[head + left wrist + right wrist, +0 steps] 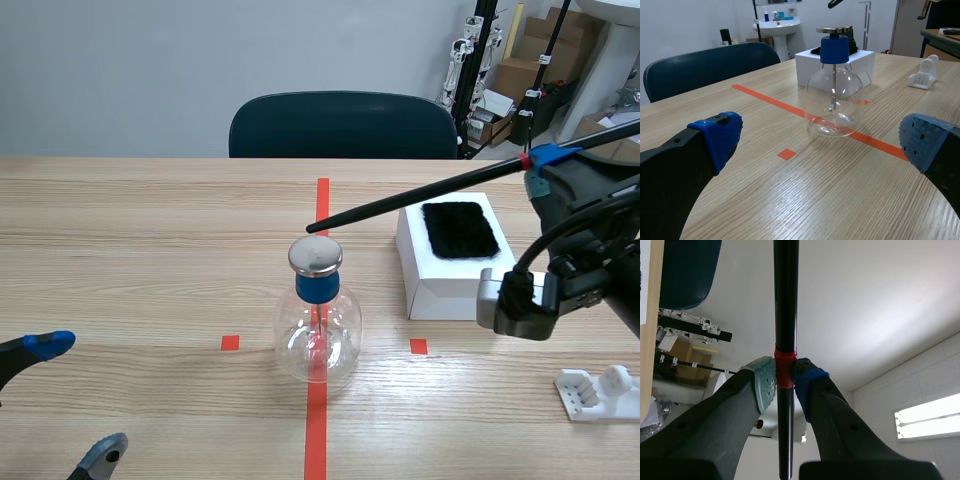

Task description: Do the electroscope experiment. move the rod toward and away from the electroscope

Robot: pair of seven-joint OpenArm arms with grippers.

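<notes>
The right gripper (785, 376) is clamping the black rod (420, 196) between its pads, the rod's far tip hanging just over the electroscope (318, 310); the left gripper (824, 142) is sitting spread wide, facing it

No readable text, label, brand or number anywhere.

Left gripper (78, 398) sits low, spread; right gripper (785, 382) clamps rod (420, 195).

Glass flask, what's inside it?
Inside the glass flask a thin metal stem hangs down from the blue collar, ending in a small metal piece. The collar hides the stem's upper part.
</notes>
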